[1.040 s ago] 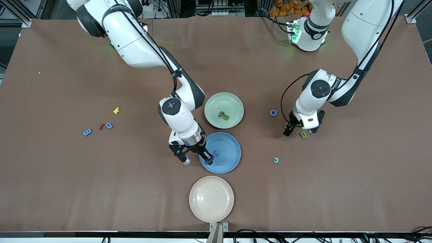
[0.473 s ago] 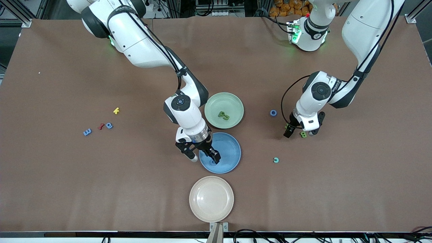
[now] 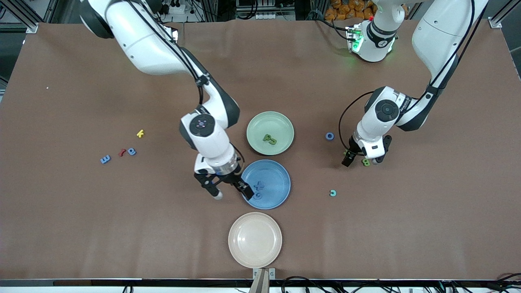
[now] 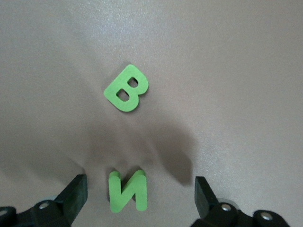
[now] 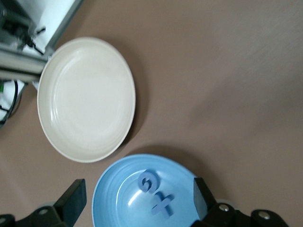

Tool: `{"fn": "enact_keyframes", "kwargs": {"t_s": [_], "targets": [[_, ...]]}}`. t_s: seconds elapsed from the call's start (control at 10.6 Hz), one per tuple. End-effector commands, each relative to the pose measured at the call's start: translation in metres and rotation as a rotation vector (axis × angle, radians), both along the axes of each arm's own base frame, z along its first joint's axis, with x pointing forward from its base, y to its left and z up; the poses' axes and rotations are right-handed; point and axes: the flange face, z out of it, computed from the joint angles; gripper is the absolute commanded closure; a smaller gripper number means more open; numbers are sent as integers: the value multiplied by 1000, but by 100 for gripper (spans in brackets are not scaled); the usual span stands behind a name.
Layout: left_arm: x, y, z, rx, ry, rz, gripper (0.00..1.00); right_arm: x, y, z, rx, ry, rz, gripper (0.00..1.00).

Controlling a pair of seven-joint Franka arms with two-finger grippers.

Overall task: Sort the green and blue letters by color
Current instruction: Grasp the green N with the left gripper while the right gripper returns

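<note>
Two Franka arms work over a brown table strewn with foam letters. The right gripper hangs at the rim of the blue plate, on its right-arm side, jaws spread wide and holding nothing; two blue letters lie loose in that plate (an X-like shape and a rounded one, touching or nearly so), seen also in the right wrist view. The green plate, farther from the front camera and just beside the blue one, holds a pair of olive-green letters. A cream plate sits nearest the camera. Toward the left arm's end, the left gripper is down low at the table, jaws wide open and gripping nothing, with a green N between its fingers and a green B lying just beside, flat on the table. A blue O rests near that gripper, and a teal letter lies nearer the camera. Toward the right arm's end sit a blue E, a blue rounded letter, a red squiggle and a yellow K.
</note>
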Motion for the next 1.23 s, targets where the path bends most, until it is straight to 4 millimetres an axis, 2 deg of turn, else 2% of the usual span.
{"fn": "enact_keyframes", "kwargs": {"t_s": [0.0,0.19,0.28,0.38,0.57,0.76,0.85,1.04,1.13], "targets": [[0,-4,-7,6,-1,2,0,-36,-65,39,-17,60,-10,0],[0,-4,-8,8,-1,-5,0,-58,-92,53,-75,111,48,0],[1,-3,-8,8,-1,0,87,-64,-107,59,-134,167,119,0],[0,-2,-9,8,0,-2,100,-66,-134,67,-195,238,166,0],[1,-2,-8,9,-2,0,100,-75,-183,64,-265,303,351,0],[3,0,-4,10,-9,1,100,-85,-227,66,-298,311,437,0],[6,0,2,12,-19,2,100,-87,-255,62,-301,325,475,0],[9,-2,17,15,-47,1,100,-97,-325,45,-312,354,597,0],[13,-3,32,16,-75,3,100,-106,-348,37,-321,347,668,0]]}}
